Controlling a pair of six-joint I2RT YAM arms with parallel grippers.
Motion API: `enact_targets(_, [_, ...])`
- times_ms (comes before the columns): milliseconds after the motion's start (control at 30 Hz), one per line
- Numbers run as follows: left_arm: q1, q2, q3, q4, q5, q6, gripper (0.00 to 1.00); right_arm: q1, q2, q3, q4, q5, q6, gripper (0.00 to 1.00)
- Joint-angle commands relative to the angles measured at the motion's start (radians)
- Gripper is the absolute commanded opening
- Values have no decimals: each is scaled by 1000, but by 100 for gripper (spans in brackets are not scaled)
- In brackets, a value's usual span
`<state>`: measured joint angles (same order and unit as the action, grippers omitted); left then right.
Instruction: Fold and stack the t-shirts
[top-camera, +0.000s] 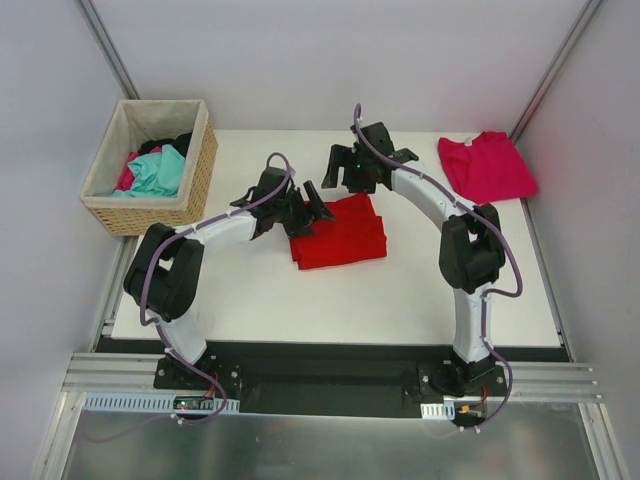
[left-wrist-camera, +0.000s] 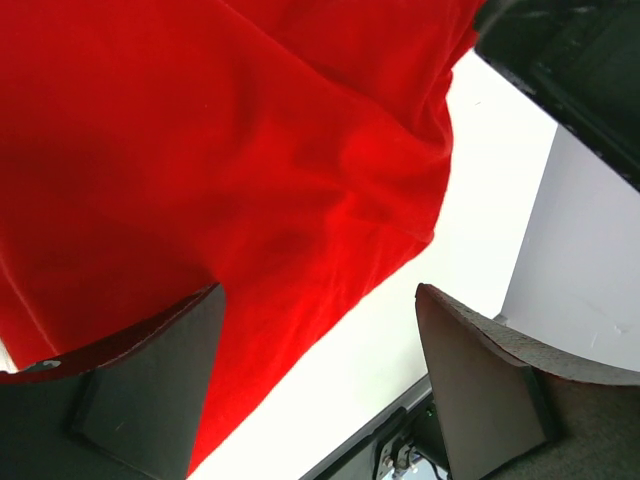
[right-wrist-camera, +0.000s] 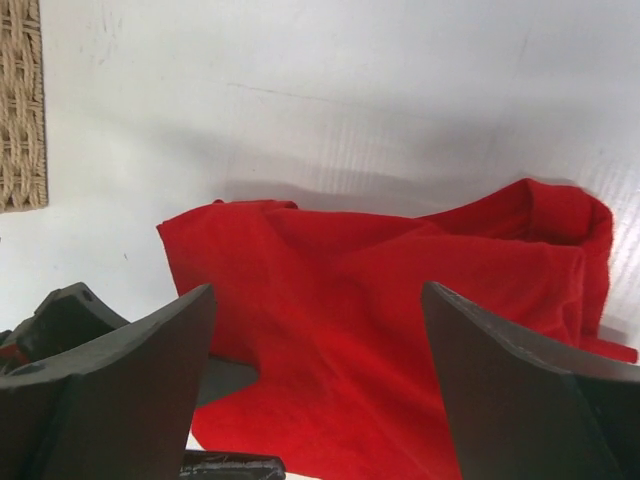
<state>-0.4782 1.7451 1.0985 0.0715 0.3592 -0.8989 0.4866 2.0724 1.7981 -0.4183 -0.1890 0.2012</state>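
Note:
The bright red t-shirt (top-camera: 340, 233) lies folded to a rough rectangle at the middle of the white table. It fills the left wrist view (left-wrist-camera: 220, 170) and shows in the right wrist view (right-wrist-camera: 400, 320). The magenta-pink t-shirt (top-camera: 486, 165) lies folded at the far right corner. My left gripper (top-camera: 313, 207) is open and empty just over the red shirt's far left edge; its fingers (left-wrist-camera: 150, 390) stand wide apart. My right gripper (top-camera: 347, 176) is open and empty just behind the red shirt's far edge, with its fingers (right-wrist-camera: 130, 390) apart.
A wicker basket (top-camera: 198, 170) with a white liner stands at the far left and holds teal, pink and dark clothes (top-camera: 155, 168). Its corner shows in the right wrist view (right-wrist-camera: 22, 110). Grey walls close in the table on three sides.

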Motion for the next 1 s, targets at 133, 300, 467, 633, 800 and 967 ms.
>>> enact_targets(133, [-5,-65,-12,37,14,-1,77,-45,-12,-69,81,-67,67,87])
enact_targets(300, [-4,-50,-9,37,15,0,77,-68,6,-101,111,-87,83,87])
enact_targets(467, [-5,-29,3,37,20,0,77,-82,41,-103,130,-98,90,87])
enact_targets(633, [-5,4,26,37,26,3,77,-86,75,-105,148,-109,98,87])
enact_targets(800, [-5,36,40,37,30,6,77,-88,94,-105,159,-113,102,87])
enact_targets(967, [-5,65,32,39,21,9,76,-92,101,-105,159,-115,101,87])
